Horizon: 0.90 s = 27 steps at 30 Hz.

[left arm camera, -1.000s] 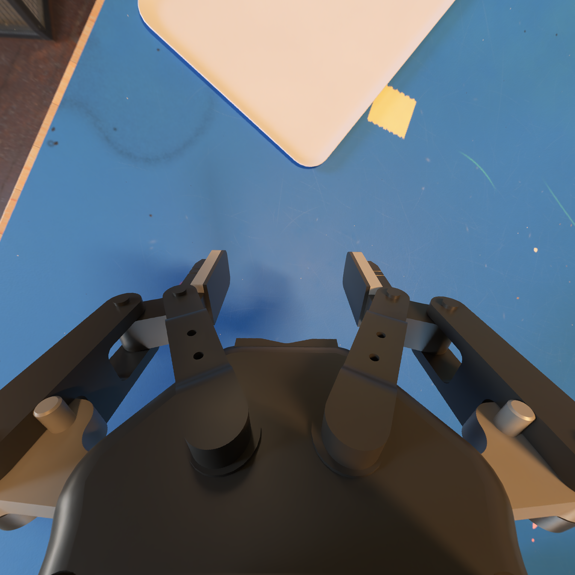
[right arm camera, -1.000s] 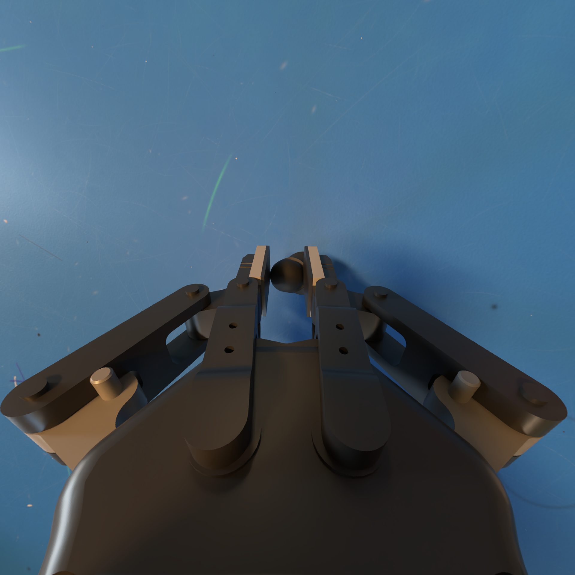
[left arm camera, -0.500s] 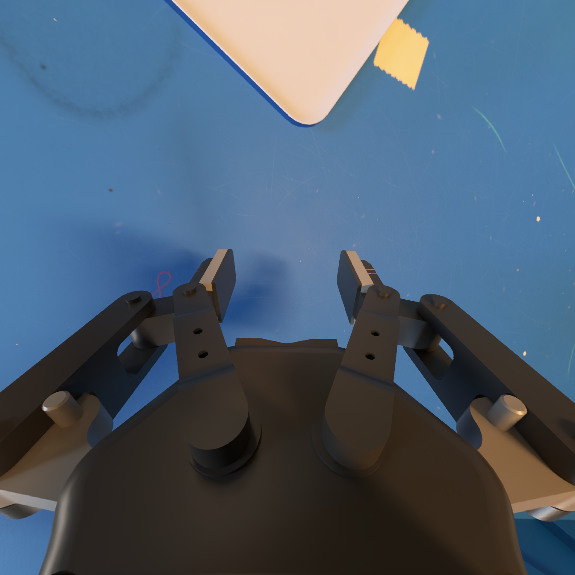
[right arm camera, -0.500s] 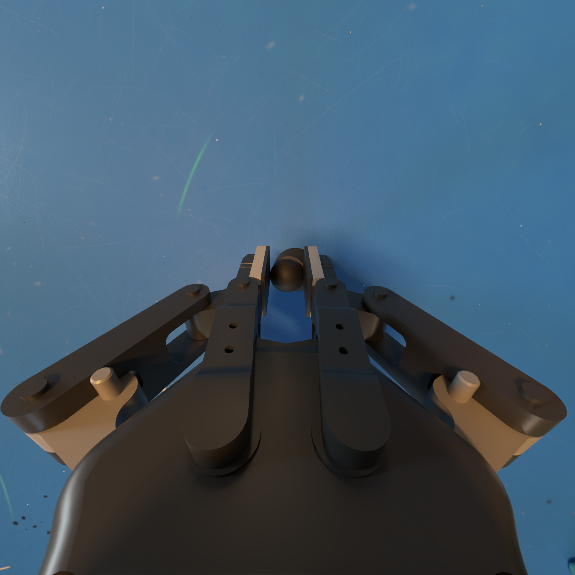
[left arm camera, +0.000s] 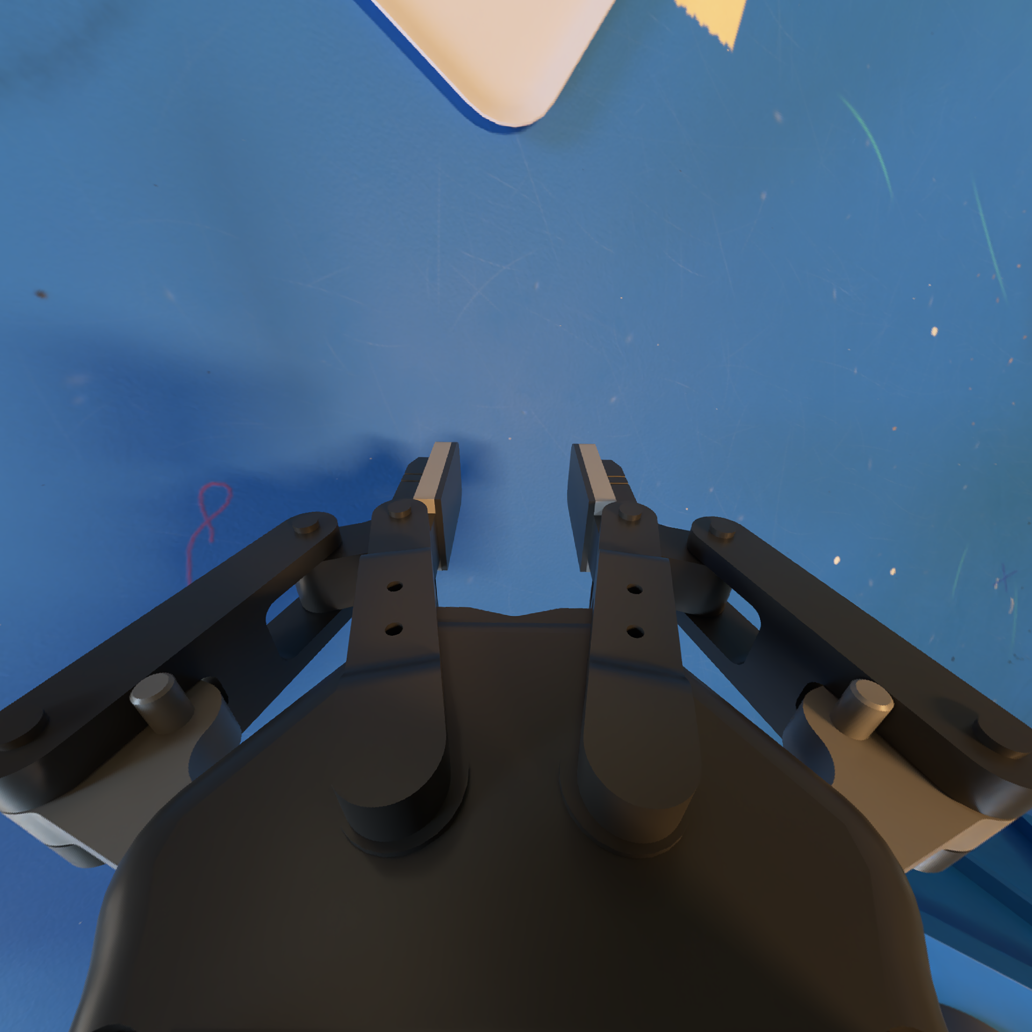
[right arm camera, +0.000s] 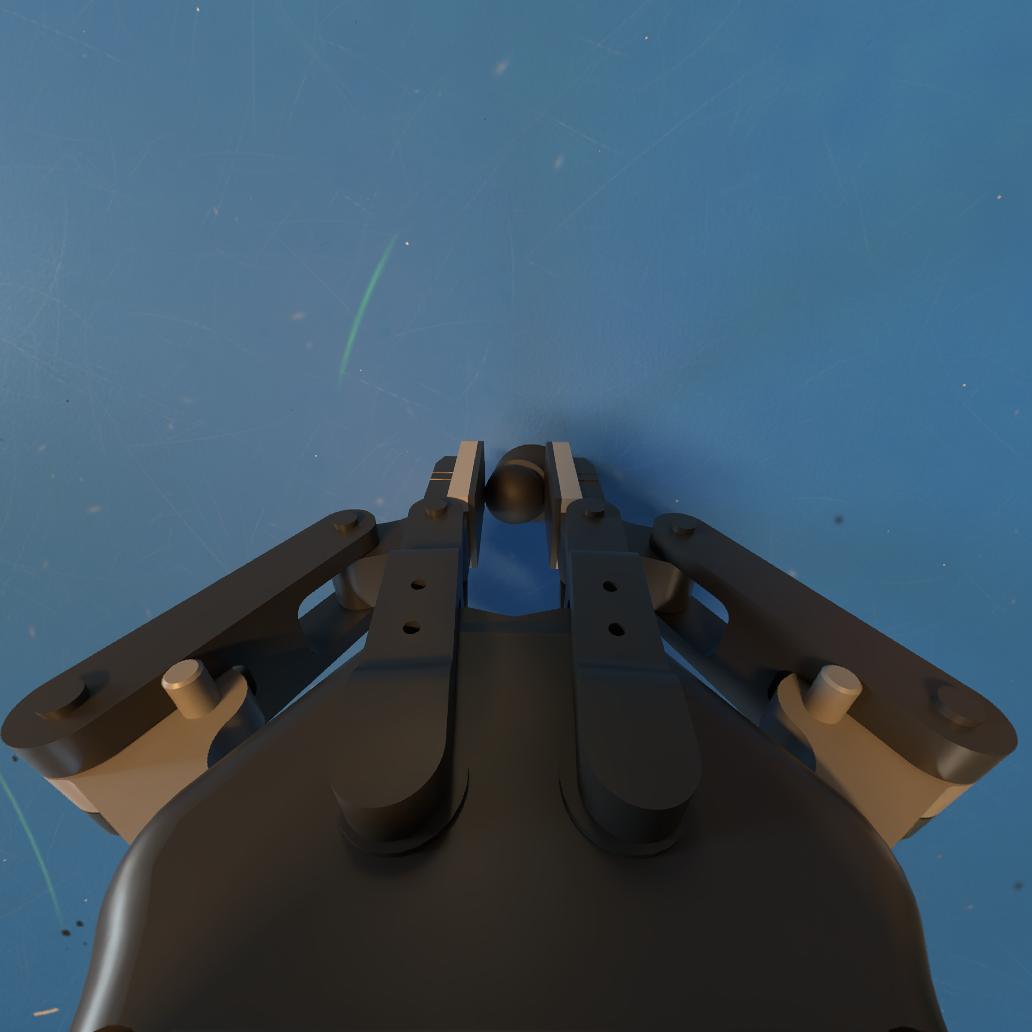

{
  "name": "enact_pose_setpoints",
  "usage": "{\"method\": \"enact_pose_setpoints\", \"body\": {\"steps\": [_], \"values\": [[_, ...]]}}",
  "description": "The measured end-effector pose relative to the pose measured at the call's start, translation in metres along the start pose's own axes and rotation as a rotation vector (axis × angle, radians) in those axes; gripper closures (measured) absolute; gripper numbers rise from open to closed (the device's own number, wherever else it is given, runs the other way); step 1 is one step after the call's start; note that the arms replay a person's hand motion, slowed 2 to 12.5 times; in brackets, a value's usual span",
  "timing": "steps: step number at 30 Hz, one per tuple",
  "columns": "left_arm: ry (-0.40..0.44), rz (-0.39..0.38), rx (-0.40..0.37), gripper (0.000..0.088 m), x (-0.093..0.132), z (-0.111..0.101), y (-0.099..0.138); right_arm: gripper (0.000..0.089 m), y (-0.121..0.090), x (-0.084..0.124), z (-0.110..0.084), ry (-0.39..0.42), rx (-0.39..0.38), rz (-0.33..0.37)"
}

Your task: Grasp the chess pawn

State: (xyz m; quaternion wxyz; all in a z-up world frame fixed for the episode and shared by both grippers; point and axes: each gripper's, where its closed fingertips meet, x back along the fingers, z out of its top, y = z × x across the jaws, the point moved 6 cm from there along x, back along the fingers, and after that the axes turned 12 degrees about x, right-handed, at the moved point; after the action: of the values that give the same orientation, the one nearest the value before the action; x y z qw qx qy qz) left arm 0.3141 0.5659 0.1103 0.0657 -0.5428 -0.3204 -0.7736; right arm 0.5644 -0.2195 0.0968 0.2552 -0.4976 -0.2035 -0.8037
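Observation:
In the right wrist view my right gripper (right arm camera: 515, 466) is shut on a dark chess pawn (right arm camera: 515, 491). I look down on its round head, which sits between the two finger pads, with the blue table top (right arm camera: 726, 251) below. The pawn's body and base are partly hidden under the head and fingers. In the left wrist view my left gripper (left arm camera: 514, 463) is partly open and empty above the blue table top (left arm camera: 502, 307). The pawn does not show in that view.
A cream board with rounded corners (left arm camera: 502, 50) lies at the top of the left wrist view, with a piece of yellow tape (left arm camera: 715, 19) to its right. A small pink scribble (left arm camera: 209, 516) marks the table left of the left gripper.
My left gripper's jaws have narrowed and it has moved back from the cream board. My right gripper has travelled over the table with the pawn, whose head is now centred between the pads.

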Motion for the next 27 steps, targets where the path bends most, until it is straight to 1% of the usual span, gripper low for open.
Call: {"method": "enact_pose_setpoints", "body": {"steps": [4, 8, 14, 27], "values": [[-0.026, -0.034, -0.002, 0.0577, -0.003, 0.0, 0.003, 0.07, -0.002, 0.0, -0.001, 0.003, -0.004, -0.001], [-0.036, -0.04, -0.009, 0.0622, -0.004, 0.0, 0.005, 0.07, -0.005, 0.001, -0.002, 0.002, -0.007, -0.003], [-0.041, 0.014, -0.048, 0.0656, -0.005, 0.0, 0.005, 0.07, -0.009, 0.002, -0.003, 0.0, -0.006, -0.009], [-0.059, 0.175, -0.168, 0.0757, -0.009, 0.003, 0.013, 0.07, -0.019, 0.003, -0.003, 0.002, -0.002, -0.013]]}}
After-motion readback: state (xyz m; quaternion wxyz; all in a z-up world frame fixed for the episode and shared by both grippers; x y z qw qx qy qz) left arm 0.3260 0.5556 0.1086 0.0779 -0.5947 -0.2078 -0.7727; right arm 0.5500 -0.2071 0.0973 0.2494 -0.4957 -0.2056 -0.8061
